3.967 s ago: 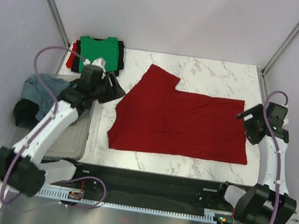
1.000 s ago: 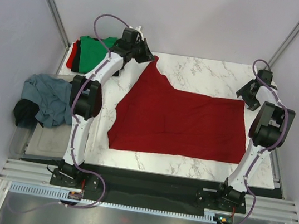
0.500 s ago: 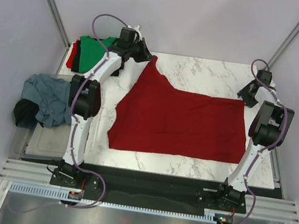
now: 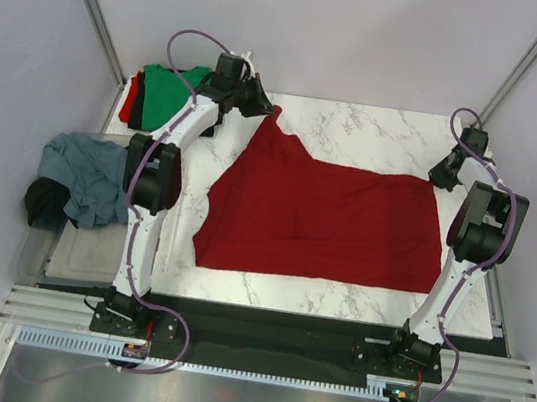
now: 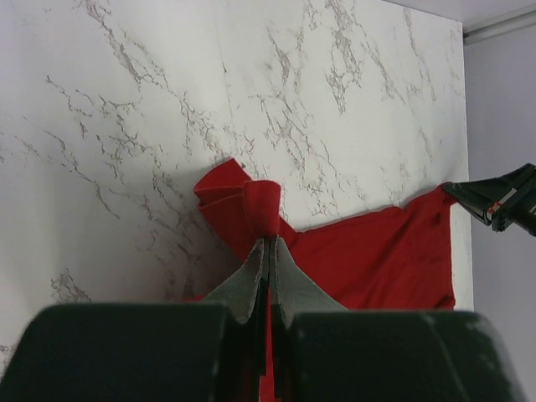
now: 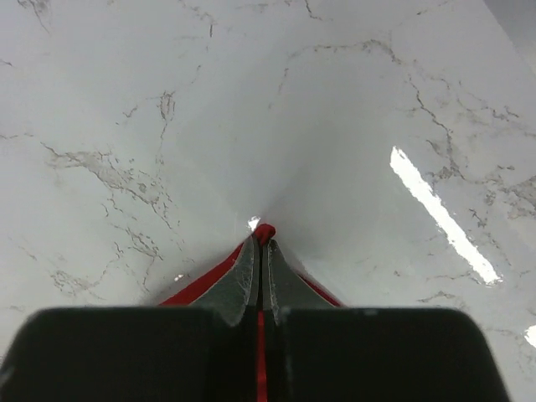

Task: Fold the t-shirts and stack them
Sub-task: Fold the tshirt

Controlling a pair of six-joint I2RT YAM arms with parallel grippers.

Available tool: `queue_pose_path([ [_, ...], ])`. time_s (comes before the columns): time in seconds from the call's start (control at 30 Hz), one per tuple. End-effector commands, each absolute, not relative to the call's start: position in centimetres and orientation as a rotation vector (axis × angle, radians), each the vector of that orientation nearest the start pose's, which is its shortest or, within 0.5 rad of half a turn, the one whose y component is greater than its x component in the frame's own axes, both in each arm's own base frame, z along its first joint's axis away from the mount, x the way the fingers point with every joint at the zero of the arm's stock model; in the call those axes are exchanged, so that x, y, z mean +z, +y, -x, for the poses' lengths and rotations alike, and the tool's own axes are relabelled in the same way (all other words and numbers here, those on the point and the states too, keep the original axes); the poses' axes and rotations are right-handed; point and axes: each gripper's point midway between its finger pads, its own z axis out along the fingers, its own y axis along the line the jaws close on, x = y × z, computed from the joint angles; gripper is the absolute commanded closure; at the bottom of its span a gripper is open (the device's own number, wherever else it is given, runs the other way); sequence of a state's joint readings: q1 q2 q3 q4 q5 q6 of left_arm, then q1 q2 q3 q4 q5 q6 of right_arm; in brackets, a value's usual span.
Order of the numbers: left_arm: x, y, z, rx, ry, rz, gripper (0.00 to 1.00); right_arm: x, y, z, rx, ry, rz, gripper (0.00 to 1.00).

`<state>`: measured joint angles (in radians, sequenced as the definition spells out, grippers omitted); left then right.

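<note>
The dark red t-shirt (image 4: 321, 219) lies spread flat on the marble table (image 4: 381, 127). My left gripper (image 4: 265, 110) is shut on its far left corner, which bunches up just past the fingertips (image 5: 270, 243) in the left wrist view. My right gripper (image 4: 441, 176) is shut on the far right corner. In the right wrist view a small nub of dark red cloth (image 6: 265, 232) pokes out beyond that gripper (image 6: 260, 244). A folded bright green t-shirt (image 4: 171, 91) tops a stack at the far left, with black and red edges under it.
A clear plastic tub (image 4: 88, 260) stands at the left edge of the table. A crumpled grey-blue shirt (image 4: 86, 172) and a black one (image 4: 43, 203) hang over its far end. Metal frame posts rise at both back corners.
The right gripper has closed on the shirt's far right corner after standing open beside it. The left gripper has moved to the far left corner and closed on it.
</note>
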<state>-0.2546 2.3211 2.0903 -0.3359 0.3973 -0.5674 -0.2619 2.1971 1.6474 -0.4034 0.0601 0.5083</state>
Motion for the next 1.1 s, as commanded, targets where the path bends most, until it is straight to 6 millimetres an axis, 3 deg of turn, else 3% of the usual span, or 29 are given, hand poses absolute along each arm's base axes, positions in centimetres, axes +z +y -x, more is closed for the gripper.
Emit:
queue_pose_path([
  [0.0, 20.6, -24.1, -57.2, -0.907, 2.147, 0.026, 0.98, 6.2, -12.2, -52.1, 0.089, 2.263, -0.936, 1.00],
  [0.07, 21.5, -24.0, -56.3, -0.905, 2.144, 0.021, 0.98, 8.3, -11.7, -52.1, 0.118, 2.232, -0.915, 1.00],
  [0.13, 22.1, -23.6, -55.1, -0.897, 2.148, 0.023, 0.98, 9.1, -10.5, -51.7, 0.181, 2.230, -0.890, 1.00],
  [0.17, 22.2, -23.4, -54.6, -0.897, 2.151, 0.026, 0.98, 10.8, -10.3, -51.4, 0.193, 2.200, -0.877, 1.00],
  [0.2, 22.2, -23.3, -54.1, -0.890, 2.157, 0.029, 0.98, 11.4, -10.2, -51.2, 0.202, 2.188, -0.869, 1.00],
  [0.23, 21.0, -23.0, -53.3, -0.885, 2.190, 0.040, 0.98, 11.0, -9.8, -50.3, 0.210, 2.201, -0.870, 1.00],
  [0.27, 22.3, -22.8, -52.4, -0.881, 2.174, 0.036, 0.98, 12.2, -9.6, -49.8, 0.221, 2.181, -0.856, 1.00],
  [0.33, 20.9, -22.2, -51.0, -0.860, 2.213, 0.051, 0.98, 11.4, -9.1, -48.3, 0.228, 2.204, -0.863, 1.00],
  [0.37, 20.8, -22.0, -50.4, -0.854, 2.218, 0.055, 0.98, 12.2, -8.8, -47.7, 0.233, 2.190, -0.854, 1.00],
  [0.4, 22.1, -21.7, -49.6, -0.848, 2.194, 0.051, 0.98, 12.4, -8.7, -47.3, 0.237, 2.186, -0.851, 1.00],
  [0.43, 20.6, -21.3, -48.5, -0.835, 2.231, 0.064, 0.98, 11.4, -8.5, -46.2, 0.234, 2.210, -0.862, 1.00],
  [0.47, 20.5, -21.1, -48.0, -0.830, 2.234, 0.068, 0.98, 12.1, -8.3, -45.7, 0.237, 2.196, -0.855, 1.00],
  [0.5, 21.6, -20.8, -47.2, -0.822, 2.210, 0.065, 0.98, 11.3, -8.0, -44.8, 0.240, 2.217, -0.860, 1.00],
  [0.53, 20.3, -20.5, -46.2, -0.816, 2.242, 0.075, 0.98, 11.3, -8.0, -44.3, 0.241, 2.217, -0.865, 1.00],
  [0.6, 21.1, -20.0, -44.9, -0.812, 2.225, 0.079, 0.98, 12.1, -7.9, -43.5, 0.242, 2.202, -0.861, 1.00],
  [0.7, 19.9, -19.5, -42.8, -0.803, 2.254, 0.097, 0.98, 11.9, -8.0, -41.6, 0.231, 2.199, -0.892, 1.00],
  [0.8, 19.7, -18.9, -40.8, -0.792, 2.255, 0.112, 0.98, 12.6, -8.4, -40.5, 0.222, 2.168, -0.917, 1.00],
  [1.07, 18.0, -18.7, -35.6, -0.794, 2.288, 0.126, 0.98, 12.1, -11.6, -37.0, 0.128, 2.128, -1.043, 1.00],
])
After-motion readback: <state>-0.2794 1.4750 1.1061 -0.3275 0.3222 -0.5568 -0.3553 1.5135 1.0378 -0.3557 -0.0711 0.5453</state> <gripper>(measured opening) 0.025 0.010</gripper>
